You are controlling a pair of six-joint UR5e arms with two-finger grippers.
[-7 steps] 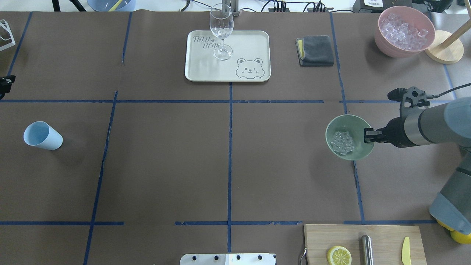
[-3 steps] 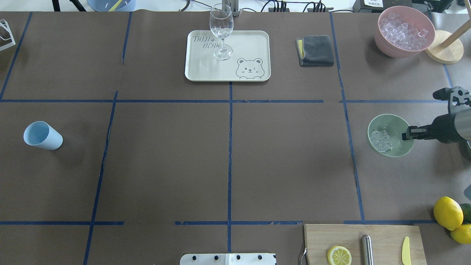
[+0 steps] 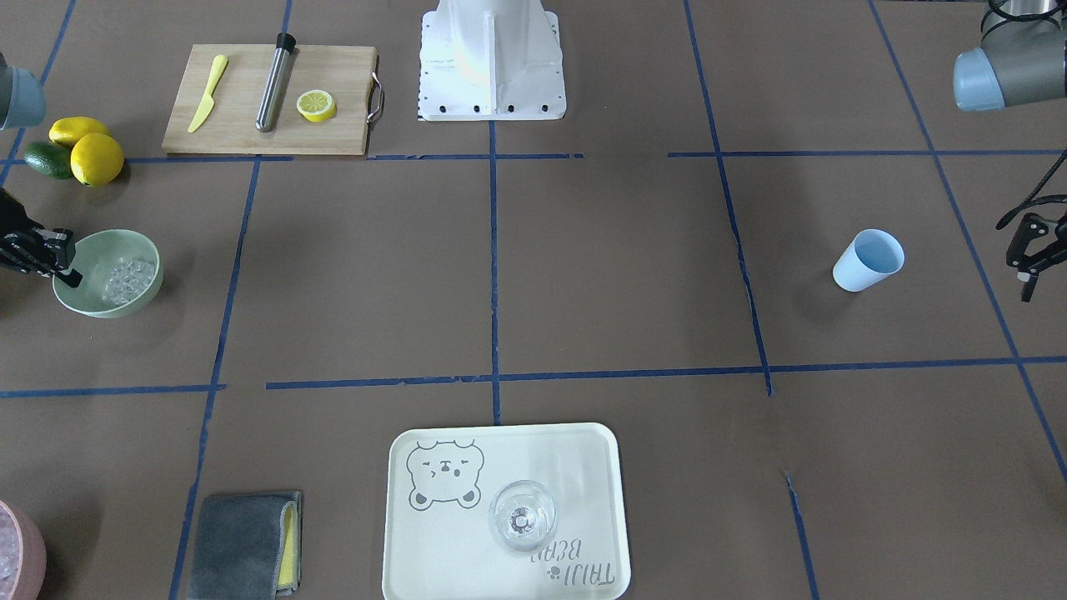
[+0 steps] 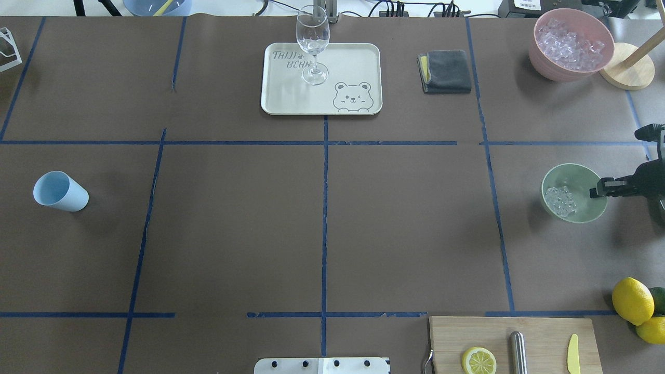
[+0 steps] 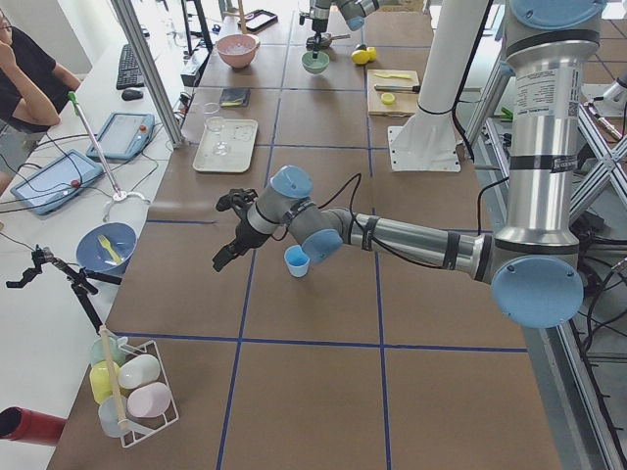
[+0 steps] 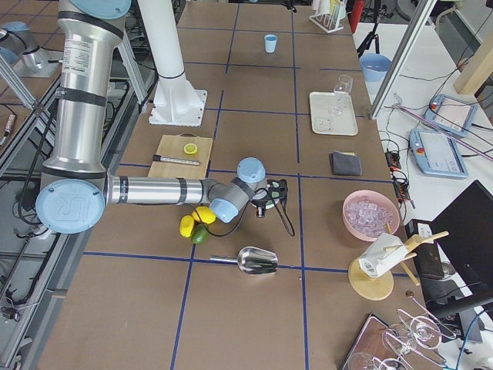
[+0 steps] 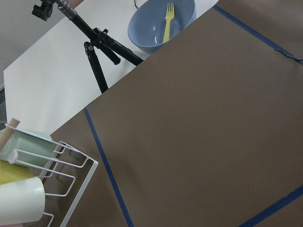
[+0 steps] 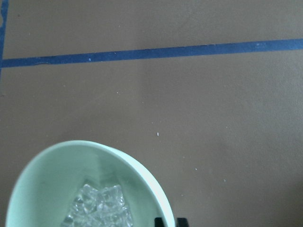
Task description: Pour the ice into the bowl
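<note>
The pale mint-green bowl (image 4: 574,193) is at the table's right side, upright, with a small heap of clear ice (image 4: 560,201) inside. My right gripper (image 4: 597,189) is shut on the bowl's right rim. I cannot tell whether the bowl rests on the table or hangs just above it. In the front view the bowl (image 3: 108,273), the ice (image 3: 125,279) and the right gripper (image 3: 67,271) are at the left edge. The right wrist view shows the bowl (image 8: 47,179) and the ice (image 8: 99,208). My left gripper (image 3: 1027,258) is open and empty, beyond the light blue cup (image 3: 867,260).
A pink container (image 4: 571,44) of ice and a wooden stand (image 4: 626,72) are at the far right. A glass (image 4: 313,44) stands on a tray (image 4: 353,62). A grey cloth (image 4: 445,71), a cutting board (image 4: 545,337) with a lemon slice (image 4: 479,361), and lemons (image 4: 631,300) are nearby.
My right gripper has carried the bowl with the ice to the right, toward the table's right edge. My left gripper has left the overhead view's left edge.
</note>
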